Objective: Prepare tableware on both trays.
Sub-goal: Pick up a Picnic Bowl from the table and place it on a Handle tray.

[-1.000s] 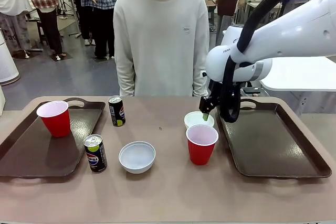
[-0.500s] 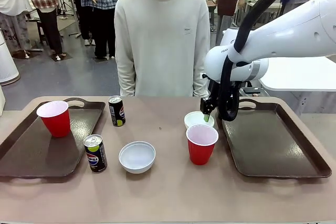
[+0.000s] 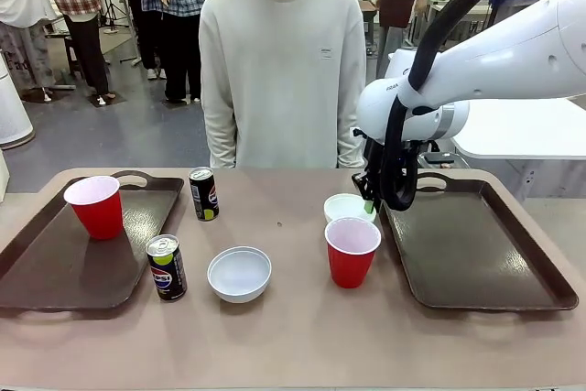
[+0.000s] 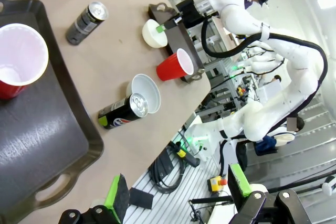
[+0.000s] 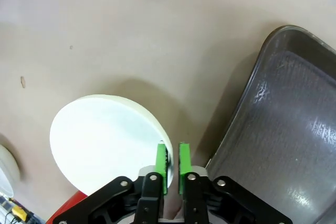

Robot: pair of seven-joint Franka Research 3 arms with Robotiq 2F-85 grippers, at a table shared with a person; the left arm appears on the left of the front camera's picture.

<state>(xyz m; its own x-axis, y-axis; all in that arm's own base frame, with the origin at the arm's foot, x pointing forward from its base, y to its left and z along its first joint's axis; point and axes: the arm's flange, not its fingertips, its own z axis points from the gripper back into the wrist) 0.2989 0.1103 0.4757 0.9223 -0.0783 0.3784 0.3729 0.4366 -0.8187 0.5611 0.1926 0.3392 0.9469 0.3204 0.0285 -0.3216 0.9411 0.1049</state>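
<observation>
My right gripper has come down at the right edge of a small white bowl, just left of the right tray. In the right wrist view its green fingers stand pinched on the bowl's rim. A red cup stands in front of that bowl. On the table between the trays are a second white bowl and two Pepsi cans. Another red cup stands on the left tray. My left gripper hangs open, raised off to the side, out of the front view.
A person in a light sweater stands at the far side of the table, hands out of sight. The right tray is bare. Open tabletop lies along the near edge.
My right gripper's fingers have closed from wide apart onto the bowl's right rim, and the bowl has shifted slightly right. The left arm has not moved.
</observation>
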